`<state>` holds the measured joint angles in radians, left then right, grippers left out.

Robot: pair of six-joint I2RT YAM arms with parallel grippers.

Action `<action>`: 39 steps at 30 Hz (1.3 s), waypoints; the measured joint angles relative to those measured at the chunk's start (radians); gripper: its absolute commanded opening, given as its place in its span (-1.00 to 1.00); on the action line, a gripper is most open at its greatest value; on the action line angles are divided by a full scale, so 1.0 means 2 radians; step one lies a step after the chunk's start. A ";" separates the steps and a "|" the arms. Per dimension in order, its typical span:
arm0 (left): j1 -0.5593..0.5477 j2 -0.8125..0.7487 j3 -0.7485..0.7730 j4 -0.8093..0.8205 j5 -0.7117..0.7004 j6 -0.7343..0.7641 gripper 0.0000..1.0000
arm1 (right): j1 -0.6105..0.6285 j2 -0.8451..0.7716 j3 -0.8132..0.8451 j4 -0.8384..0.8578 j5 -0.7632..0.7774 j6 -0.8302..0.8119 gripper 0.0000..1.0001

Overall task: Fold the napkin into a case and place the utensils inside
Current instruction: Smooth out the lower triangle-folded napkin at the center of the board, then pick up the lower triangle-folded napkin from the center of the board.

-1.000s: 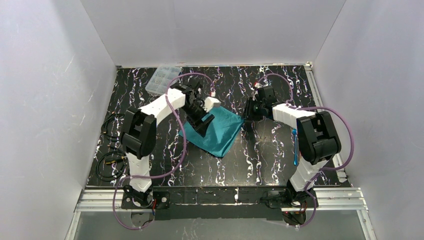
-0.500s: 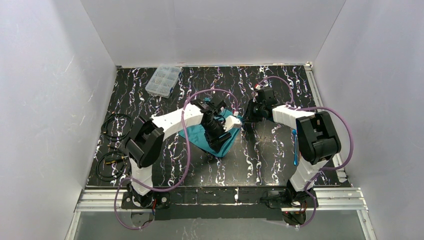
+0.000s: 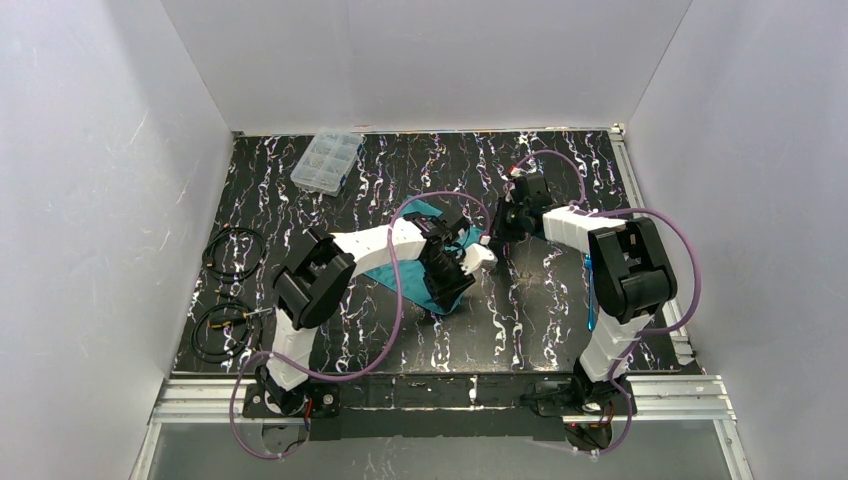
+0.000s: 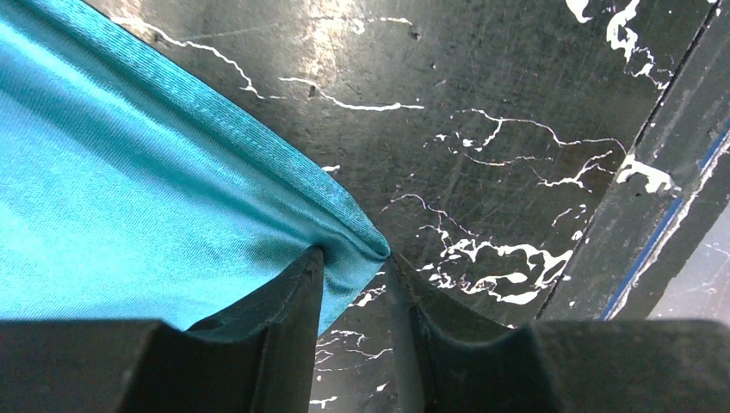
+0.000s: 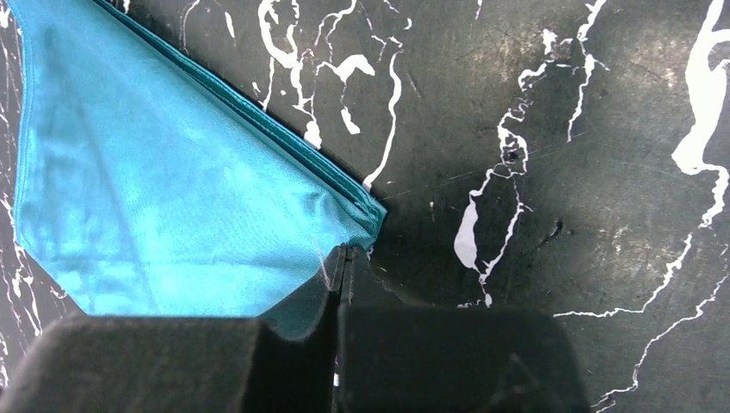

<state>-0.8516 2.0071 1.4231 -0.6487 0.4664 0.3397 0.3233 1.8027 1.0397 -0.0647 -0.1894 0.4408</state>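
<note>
The desk (image 3: 520,330) holds everything. The napkin (image 4: 129,172) lies flat near its middle. It looks folded over, but it is not a case yet, so most of the job is left. The left end effector (image 4: 353,258) is partly open, with one napkin corner between its fingers, not squeezed. The right end effector (image 5: 342,254) is closed and seems to pinch the napkin's edge at its tips. The utensils (image 3: 590,295) lie on the right of the desk, well apart from the napkin.
</note>
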 measured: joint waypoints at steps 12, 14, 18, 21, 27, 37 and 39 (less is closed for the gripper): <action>-0.023 0.008 0.002 0.043 -0.017 -0.002 -0.51 | -0.011 0.021 0.017 -0.003 -0.004 -0.007 -0.97; -0.029 0.010 0.004 0.049 -0.021 -0.002 -0.45 | -0.011 0.025 0.025 -0.005 -0.008 -0.011 -0.97; -0.034 0.019 0.019 0.051 -0.029 -0.006 -0.29 | -0.011 0.035 0.039 -0.008 -0.012 -0.018 -0.80; -0.036 0.028 0.036 0.047 -0.037 -0.007 -0.18 | -0.012 0.042 0.056 -0.016 -0.012 -0.026 -0.43; -0.033 0.035 0.081 0.007 -0.060 0.003 0.33 | -0.014 0.041 0.079 -0.034 -0.008 -0.044 0.11; 0.015 -0.088 0.099 -0.047 -0.099 0.033 0.97 | -0.008 -0.062 0.078 -0.071 0.027 -0.076 0.97; 0.049 -0.137 0.098 -0.047 -0.079 0.031 0.97 | 0.007 -0.104 0.069 -0.075 0.067 -0.096 0.97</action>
<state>-0.7528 1.7336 1.6188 -0.7422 0.3088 0.4015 0.3370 1.5955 1.1782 -0.2146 -0.0563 0.2497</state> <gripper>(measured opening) 0.983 0.985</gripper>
